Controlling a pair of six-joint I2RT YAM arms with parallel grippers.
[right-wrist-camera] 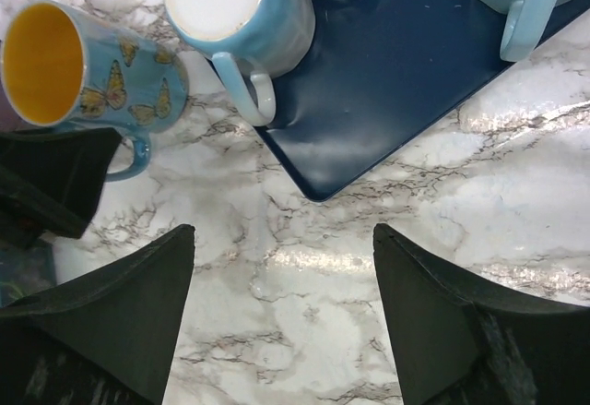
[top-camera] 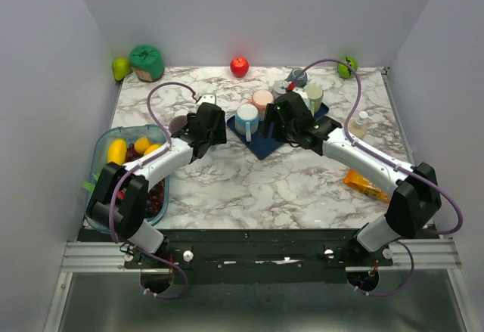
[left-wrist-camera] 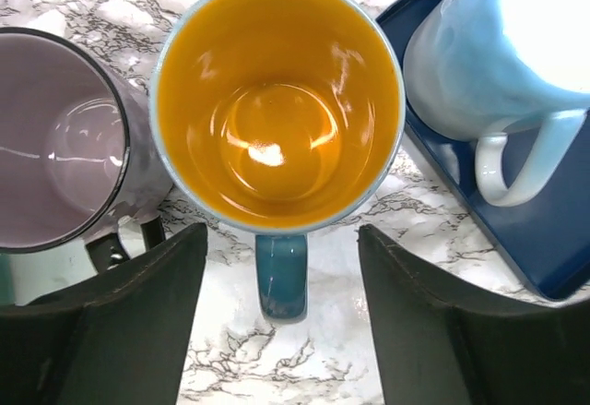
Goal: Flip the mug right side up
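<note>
The mug (left-wrist-camera: 277,101) stands upright on the tabletop (right-wrist-camera: 313,331) just ahead of the left end effector (left-wrist-camera: 281,271), handle between its 2 spread fingers (left-wrist-camera: 120,322); the right end effector (right-wrist-camera: 284,267) gapes wide near the tray (right-wrist-camera: 396,73).

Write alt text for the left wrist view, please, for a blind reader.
An orange-lined mug stands upright below the open left gripper, its teal handle pointing between the fingers. A lilac mug stands left of it; a pale blue mug on a navy tray, right.
</note>
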